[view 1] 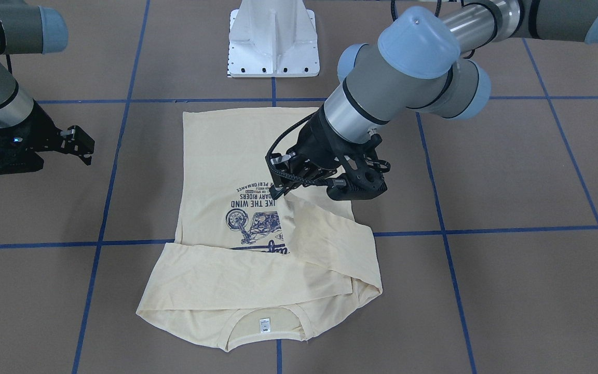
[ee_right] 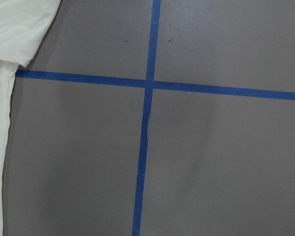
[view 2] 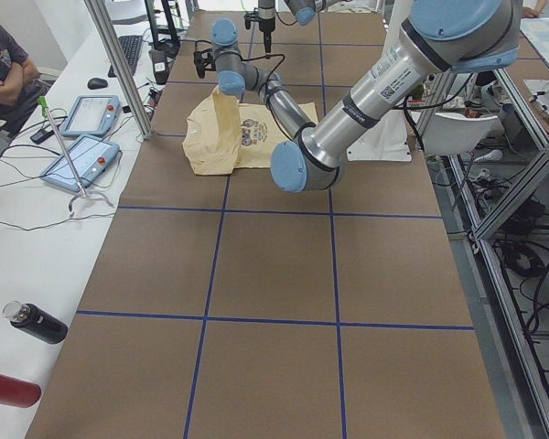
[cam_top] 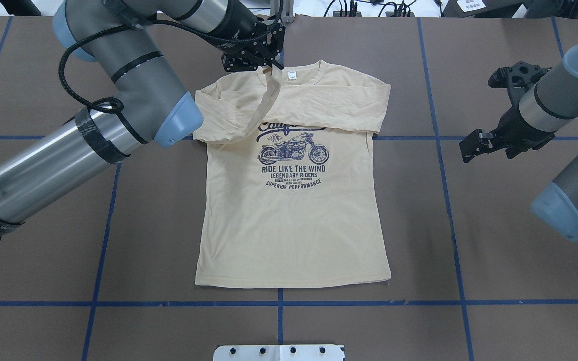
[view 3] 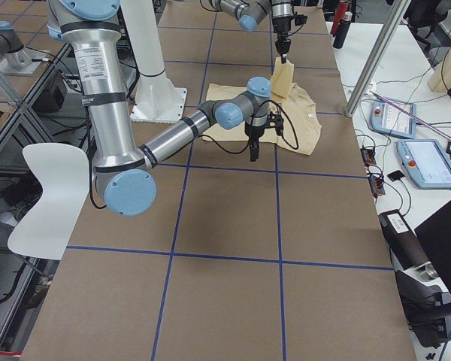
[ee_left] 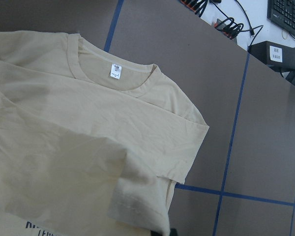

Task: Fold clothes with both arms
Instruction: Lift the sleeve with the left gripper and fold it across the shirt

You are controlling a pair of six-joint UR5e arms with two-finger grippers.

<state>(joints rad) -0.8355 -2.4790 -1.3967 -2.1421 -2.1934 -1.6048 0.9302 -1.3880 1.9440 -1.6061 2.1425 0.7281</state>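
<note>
We thought the shirt (cam_top: pixel 294 225), flat in front of the white base (view 1: pixel 273 47), was soft and floppy, best held by an edge, as the left gripper (cam_top: pixel 273 64) pinched its sleeve end (cam_top: pixel 270 82); the right gripper (cam_top: pixel 471 145) stood open and empty.

Shirt (cam_top: pixel 294 225) pale cream-yellow, navy motorcycle print (cam_top: pixel 293 150), white neck tag (cam_top: pixel 292 75); table (cam_top: pixel 510 250) brown, blue tape grid (cam_top: pixel 118 303).

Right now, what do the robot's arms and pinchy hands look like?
The left arm and right arm are round grey and silver tubes with light blue joint caps. A black cable loops along the left one. The left gripper and right gripper are black, blocky, two-fingered.
</note>
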